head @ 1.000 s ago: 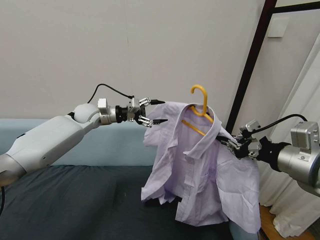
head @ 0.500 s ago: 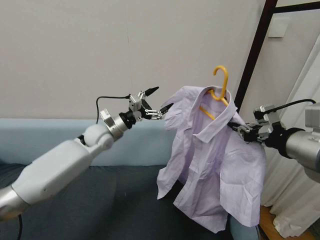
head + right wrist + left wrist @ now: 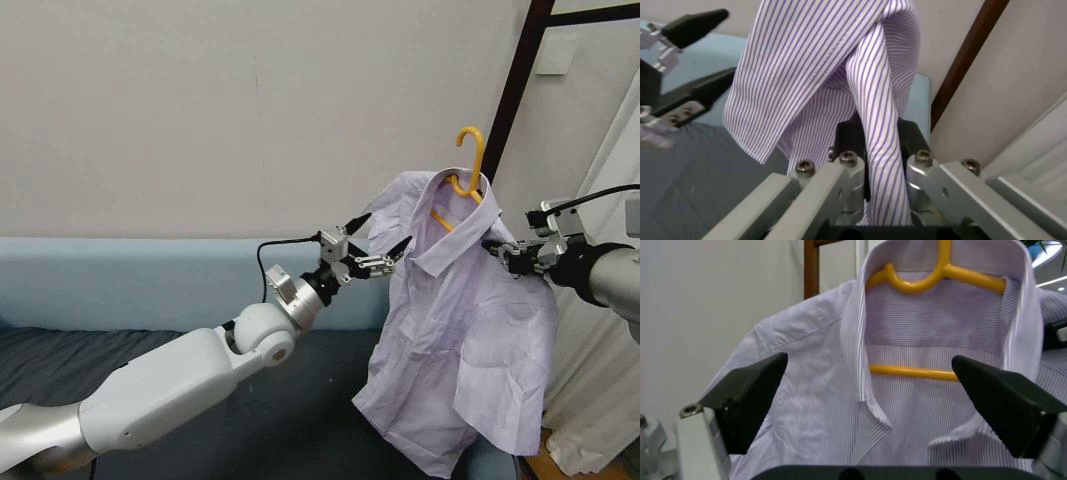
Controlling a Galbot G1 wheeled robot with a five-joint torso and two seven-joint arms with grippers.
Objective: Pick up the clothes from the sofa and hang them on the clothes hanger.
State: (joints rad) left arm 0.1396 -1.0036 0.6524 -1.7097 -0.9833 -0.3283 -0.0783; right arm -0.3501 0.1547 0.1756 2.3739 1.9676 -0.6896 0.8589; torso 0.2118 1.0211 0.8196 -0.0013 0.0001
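Soft, even indoor light w/ shirt (image 3: 470, 330) bright & sofa (image 3: 60, 360) dim.

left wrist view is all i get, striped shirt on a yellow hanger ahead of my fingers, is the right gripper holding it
Observer: Yes, the right gripper is shut on a fold of the shirt at its shoulder.
Operator: hanger hooked on anything yet
Observer: No, the hanger has its hook free in the air, beside the dark post.
Operator: where's my left gripper on the shirt
Observer: The left gripper is open, at the shoulder opposite the right gripper's.
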